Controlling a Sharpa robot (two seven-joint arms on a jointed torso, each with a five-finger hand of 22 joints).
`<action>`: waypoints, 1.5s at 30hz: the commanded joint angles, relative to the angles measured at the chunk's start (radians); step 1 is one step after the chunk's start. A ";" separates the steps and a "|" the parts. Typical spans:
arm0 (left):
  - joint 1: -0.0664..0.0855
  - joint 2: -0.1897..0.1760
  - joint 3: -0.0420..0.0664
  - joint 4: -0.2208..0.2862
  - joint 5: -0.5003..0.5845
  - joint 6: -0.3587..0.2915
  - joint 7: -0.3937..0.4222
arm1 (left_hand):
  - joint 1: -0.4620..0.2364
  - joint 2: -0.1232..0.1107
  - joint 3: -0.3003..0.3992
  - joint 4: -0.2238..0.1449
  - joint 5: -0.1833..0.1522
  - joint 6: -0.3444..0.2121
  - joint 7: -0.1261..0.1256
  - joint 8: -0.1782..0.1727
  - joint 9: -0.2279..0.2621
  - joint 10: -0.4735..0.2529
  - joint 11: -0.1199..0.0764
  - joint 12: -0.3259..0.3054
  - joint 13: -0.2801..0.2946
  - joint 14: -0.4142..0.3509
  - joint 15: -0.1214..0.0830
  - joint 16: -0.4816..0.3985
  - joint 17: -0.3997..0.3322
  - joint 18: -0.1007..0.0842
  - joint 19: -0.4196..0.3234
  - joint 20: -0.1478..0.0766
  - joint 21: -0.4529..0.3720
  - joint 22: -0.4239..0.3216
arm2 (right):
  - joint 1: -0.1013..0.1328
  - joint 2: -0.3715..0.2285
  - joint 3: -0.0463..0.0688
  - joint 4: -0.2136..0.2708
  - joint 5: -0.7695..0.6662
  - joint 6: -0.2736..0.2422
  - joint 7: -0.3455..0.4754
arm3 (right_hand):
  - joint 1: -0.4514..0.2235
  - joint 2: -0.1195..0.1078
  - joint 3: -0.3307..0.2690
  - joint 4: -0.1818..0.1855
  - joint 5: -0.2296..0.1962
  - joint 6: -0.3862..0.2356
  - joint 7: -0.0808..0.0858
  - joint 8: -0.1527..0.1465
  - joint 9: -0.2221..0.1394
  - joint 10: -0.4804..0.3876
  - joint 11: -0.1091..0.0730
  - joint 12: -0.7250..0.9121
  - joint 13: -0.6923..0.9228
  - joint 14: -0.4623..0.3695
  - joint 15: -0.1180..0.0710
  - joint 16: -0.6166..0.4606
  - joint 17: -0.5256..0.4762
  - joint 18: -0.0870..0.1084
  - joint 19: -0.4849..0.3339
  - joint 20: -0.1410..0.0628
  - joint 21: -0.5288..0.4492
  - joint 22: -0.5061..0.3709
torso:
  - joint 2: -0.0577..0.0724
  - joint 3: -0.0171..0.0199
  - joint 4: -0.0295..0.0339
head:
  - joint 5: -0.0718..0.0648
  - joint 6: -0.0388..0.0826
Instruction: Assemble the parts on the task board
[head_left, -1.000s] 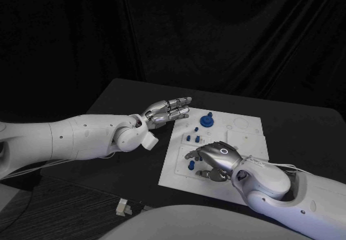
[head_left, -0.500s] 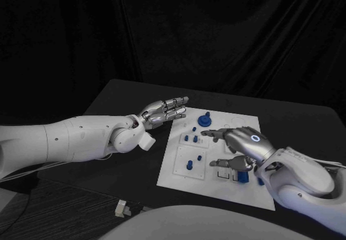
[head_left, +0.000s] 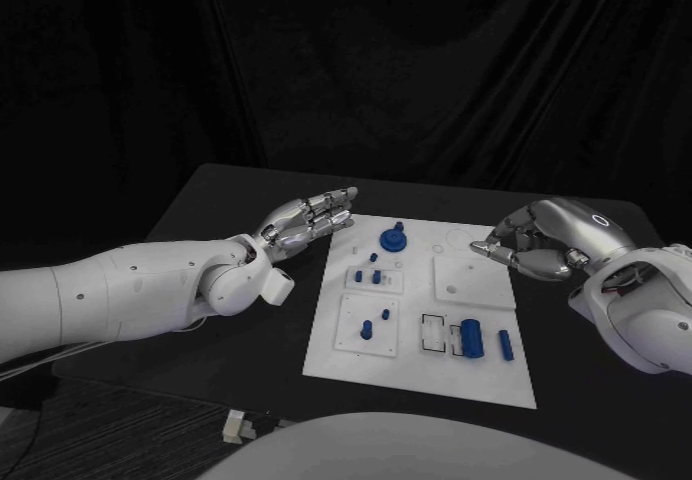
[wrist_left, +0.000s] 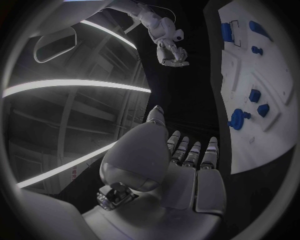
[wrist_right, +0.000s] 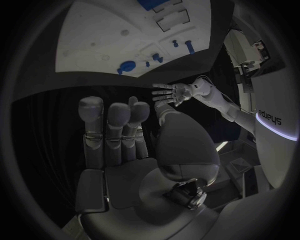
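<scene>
Currently the task board lies flat mid-surface, a white plate on the black surface, w/ blue parts on it. Left robot hand hovers just off the board's far-left corner, over bare surface, palm facing inward, fingers straight and a bit apart, holding nothing; left wrist view shows the same, fingers extended side by side, nothing in the palm. Right robot hand is up near the board's far-right corner, fingers curled in toward the palm in head view, nothing visible in them; right wrist view shows fingers fairly straight w/ empty palm, so it holds nothing, but exact curl is hard to tell. Both hands are apart from the board, no contact.

Parts: big round blue knob part stands near the board's far edge, left of centre. Small blue pegs sit just nearer than it, on the left side. Two more small pegs sit in the near-left recessed square. Blue cylinder part lies by the black-outlined slots near the board's near edge, thin blue bar just beside it toward the right edge.
</scene>
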 joint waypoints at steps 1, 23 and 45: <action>-0.001 -0.005 0.001 0.012 -0.094 -0.101 0.112 | -0.012 0.000 -0.007 0.000 -0.007 0.008 0.006 0.003 0.001 -0.003 -0.013 0.005 0.001 -0.006 -0.020 -0.010 -0.003 0.017 -0.017 -0.018 -0.011 -0.029 | 0.004 -0.008 0.000 -0.009 0.086 0.246 -0.190 | -0.084 0.012 -0.022 -0.003 0.011 0.022 -0.013 -0.002 0.016 0.074 -0.007 0.222 0.289 0.069 -0.009 0.173 0.284 -0.049 0.079 -0.012 0.256 0.109 | 0.000 -0.0001 -0.0020 | -0.023 0.000; -0.001 -0.056 0.001 0.100 -0.390 -0.465 0.231 | -0.026 -0.012 -0.018 -0.002 -0.020 0.108 -0.027 -0.017 0.005 -0.002 -0.080 0.036 0.004 -0.012 -0.113 -0.031 -0.009 0.014 -0.030 -0.071 -0.019 -0.067 | 0.004 0.121 0.000 -0.116 0.260 0.617 -0.338 | -0.102 0.036 -0.088 -0.007 -0.010 0.068 -0.023 -0.001 0.146 0.108 -0.011 0.619 0.857 0.122 -0.027 0.434 0.722 -0.109 0.156 -0.029 0.643 0.238 | 0.001 -0.0005 -0.0008 | -0.100 0.000; -0.001 -0.052 0.001 0.091 -0.404 -0.388 0.190 | -0.004 -0.003 -0.007 -0.001 -0.005 0.087 -0.014 -0.025 0.002 -0.009 -0.063 0.026 0.002 -0.012 -0.083 -0.031 -0.009 0.014 -0.030 -0.046 -0.019 -0.067 | -0.042 0.203 0.000 -0.169 0.254 0.650 -0.343 | -0.168 -0.015 -0.115 0.001 -0.133 0.114 -0.044 0.028 0.247 0.109 -0.030 0.621 0.861 0.120 -0.046 0.433 0.718 -0.110 0.153 -0.046 0.653 0.239 | 0.000 -0.0005 0.0000 | -0.106 0.000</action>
